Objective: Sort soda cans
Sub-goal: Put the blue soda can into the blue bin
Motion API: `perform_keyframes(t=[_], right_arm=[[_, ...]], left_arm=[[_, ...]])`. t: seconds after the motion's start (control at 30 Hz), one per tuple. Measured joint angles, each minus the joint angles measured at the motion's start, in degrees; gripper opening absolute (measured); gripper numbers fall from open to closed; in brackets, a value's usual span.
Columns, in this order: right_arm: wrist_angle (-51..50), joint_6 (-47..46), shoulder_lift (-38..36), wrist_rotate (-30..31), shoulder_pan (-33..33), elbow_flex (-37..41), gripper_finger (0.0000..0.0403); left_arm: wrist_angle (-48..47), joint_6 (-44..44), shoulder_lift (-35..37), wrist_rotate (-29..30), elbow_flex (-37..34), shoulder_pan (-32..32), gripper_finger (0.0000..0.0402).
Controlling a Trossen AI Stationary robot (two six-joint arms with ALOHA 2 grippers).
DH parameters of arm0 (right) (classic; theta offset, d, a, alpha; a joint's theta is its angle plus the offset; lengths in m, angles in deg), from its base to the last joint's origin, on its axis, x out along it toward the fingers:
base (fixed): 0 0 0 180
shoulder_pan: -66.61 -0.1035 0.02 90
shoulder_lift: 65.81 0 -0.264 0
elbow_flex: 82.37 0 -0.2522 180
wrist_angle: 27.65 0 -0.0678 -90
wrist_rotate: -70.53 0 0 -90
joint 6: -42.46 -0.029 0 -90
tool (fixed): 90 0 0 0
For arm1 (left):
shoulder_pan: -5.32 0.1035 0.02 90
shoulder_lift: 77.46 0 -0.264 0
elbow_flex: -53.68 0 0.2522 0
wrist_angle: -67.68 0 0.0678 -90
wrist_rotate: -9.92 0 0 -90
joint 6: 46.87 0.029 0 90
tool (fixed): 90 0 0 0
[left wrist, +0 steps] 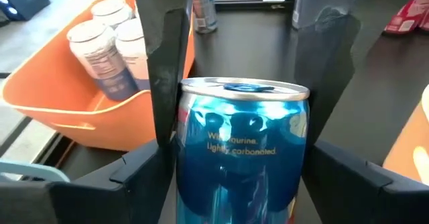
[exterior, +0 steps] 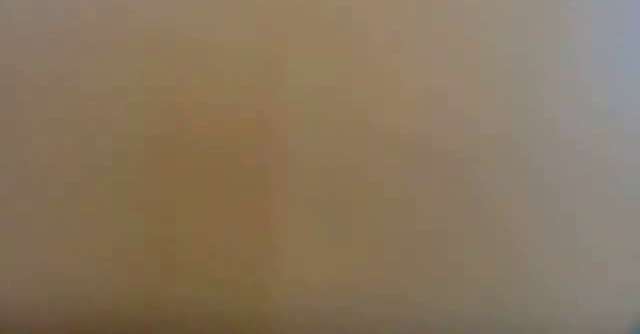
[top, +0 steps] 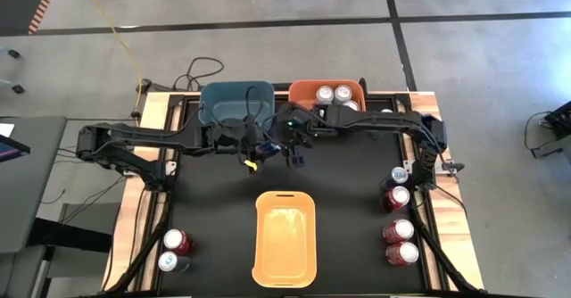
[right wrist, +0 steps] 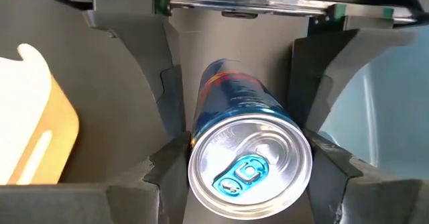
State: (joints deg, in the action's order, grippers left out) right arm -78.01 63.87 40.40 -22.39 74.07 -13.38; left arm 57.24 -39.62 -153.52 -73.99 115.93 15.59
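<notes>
At the tabletop's (top: pixel 223 209) near edge, toward the middle, lay the yellow bin (top: pixel 285 237), with nothing visible inside it. Near the near left corner stood a red can (top: pixel 177 240) and a silver-grey can (top: pixel 169 262). Along the right edge stood four cans in a row: two red ones (top: pixel 400 242) nearest, another red can (top: pixel 397 196) beyond them, and a blue can (top: pixel 399 176) farthest.

Between the yellow bin and the far edge, the two arms met from either side, stretched almost level over the mat. The left gripper (left wrist: pixel 234 150) was clenched on a blue can (left wrist: pixel 242 150), held upright between its fingers (left wrist: pixel 167 83); the can had a silver top and small yellow lettering on a glossy blue body. The right gripper (right wrist: pixel 244 143) grasped the same blue can (right wrist: pixel 248 150), its silver top with a blue pull-tab facing the wrist camera.

At the far edge stood the blue bin (top: pixel 234 102), its contents hidden by the left arm, and just beside it the orange bin (top: pixel 326 95), which held silver-grey cans (left wrist: pixel 110 43). The low view showed only a uniform blur.
</notes>
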Motion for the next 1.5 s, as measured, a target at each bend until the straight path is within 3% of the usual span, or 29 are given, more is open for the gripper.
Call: perform_keyframes(t=[0.27, 0.57, 0.7, 1.0, 1.17, 1.27, 1.5], right_arm=[[-0.4, -0.3, -0.2, -0.3, 0.0, 0.0, 0.0238], [-1.6, -2.8, -2.6, 1.5, 1.0, 0.0, 0.0293], [-3.2, -6.2, -8.6, 2.2, 2.5, 0.1, 0.0295], [-1.6, -11.8, -22.6, 3.0, 2.9, 6.3, 0.0296], [2.0, -13.9, -28.3, 3.1, 2.5, 14.3, 0.0296], [7.4, -14.1, -30.6, 3.3, 2.5, 20.4, 0.0296], [15.8, -14.4, -33.2, 3.3, 4.0, 29.5, 0.0296]], left_arm=[[-1.0, 1.1, 0.2, -0.2, 0.8, 0.0, 0.0231], [0.5, 0.2, 0.2, 1.7, 1.1, 0.2, 0.0231], [0.6, -0.1, 0.4, 4.6, 1.1, 1.7, 0.0239], [8.5, -0.4, 0.2, 4.2, 1.0, 10.9, 0.0235], [15.2, 0.2, 0.4, -0.2, 0.6, 16.8, 0.0237], [23.7, -1.2, 0.0, -5.2, -2.5, 20.5, 0.0235], [44.5, -3.2, -5.3, -8.8, -11.0, 28.2, 0.0236]])
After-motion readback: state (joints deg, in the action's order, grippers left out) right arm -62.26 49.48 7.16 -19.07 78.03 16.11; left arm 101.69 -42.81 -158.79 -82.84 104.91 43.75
